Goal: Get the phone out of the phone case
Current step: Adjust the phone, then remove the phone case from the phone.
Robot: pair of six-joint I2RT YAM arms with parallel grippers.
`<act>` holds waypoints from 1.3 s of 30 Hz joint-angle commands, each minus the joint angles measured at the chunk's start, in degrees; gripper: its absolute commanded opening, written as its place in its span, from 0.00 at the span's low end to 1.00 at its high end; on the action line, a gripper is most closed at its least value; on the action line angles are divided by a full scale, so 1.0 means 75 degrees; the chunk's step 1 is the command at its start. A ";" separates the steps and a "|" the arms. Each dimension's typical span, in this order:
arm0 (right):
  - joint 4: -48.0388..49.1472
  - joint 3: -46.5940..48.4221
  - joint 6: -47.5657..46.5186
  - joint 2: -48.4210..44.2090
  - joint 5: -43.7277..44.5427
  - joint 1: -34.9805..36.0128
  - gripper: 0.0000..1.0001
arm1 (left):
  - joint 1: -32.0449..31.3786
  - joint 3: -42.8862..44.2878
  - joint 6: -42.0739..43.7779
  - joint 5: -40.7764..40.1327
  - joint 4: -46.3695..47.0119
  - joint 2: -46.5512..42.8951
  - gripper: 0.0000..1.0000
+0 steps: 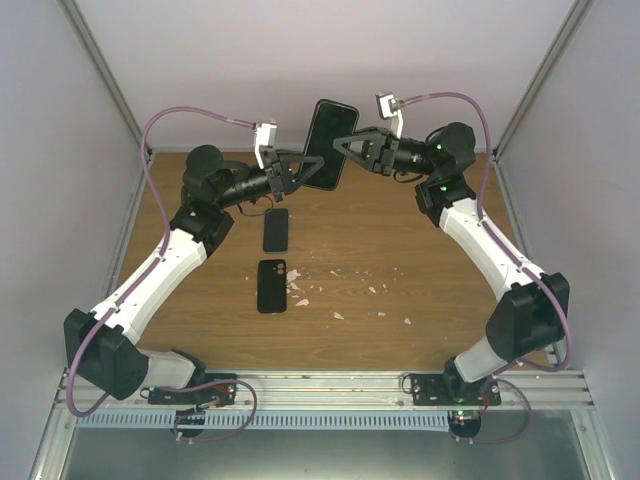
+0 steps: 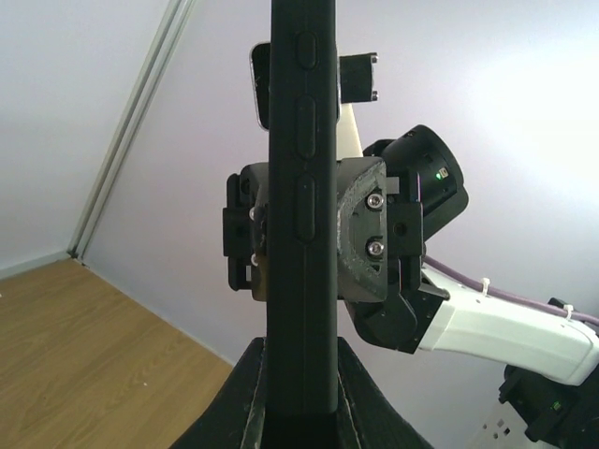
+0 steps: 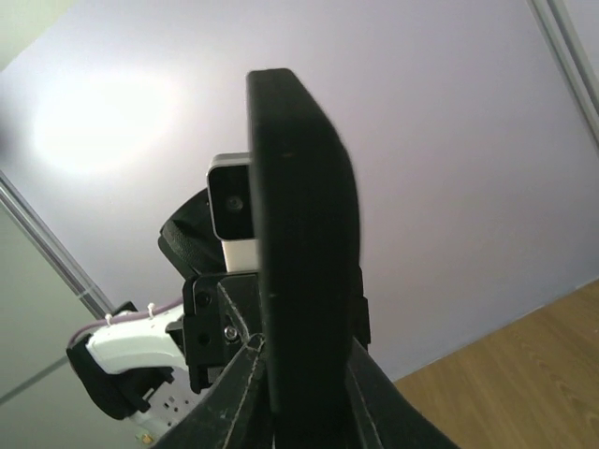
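Where the two arms meet above the far edge of the table (image 1: 430, 290), the phone (image 1: 330, 145) is held up in the air, standing on end and slightly tilted, still inside its black phone case (image 2: 301, 234). The left wrist view shows the case's side edge head-on, with three raised button covers in a row along it. The left gripper (image 1: 303, 166) pinches the phone's lower end, its fingers (image 2: 360, 407) pressed against the two broad faces. The right gripper (image 1: 346, 146) comes in from the opposite side, and its fingers (image 3: 234, 407) are closing on the same phone. A green light (image 2: 438, 174) glows on the right arm's wrist. Below, well apart from the grippers, two dark slabs (image 1: 272, 285) lie flat on the wood, one just beyond the other. Small white scraps (image 1: 338, 316) are scattered to their right.
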 commanded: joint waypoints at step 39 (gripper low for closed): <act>0.1177 -0.0870 0.0680 -0.0612 -0.0492 -0.0646 0.01 | 0.0627 -0.0081 0.3299 0.1026 -0.2645 -0.0478 0.33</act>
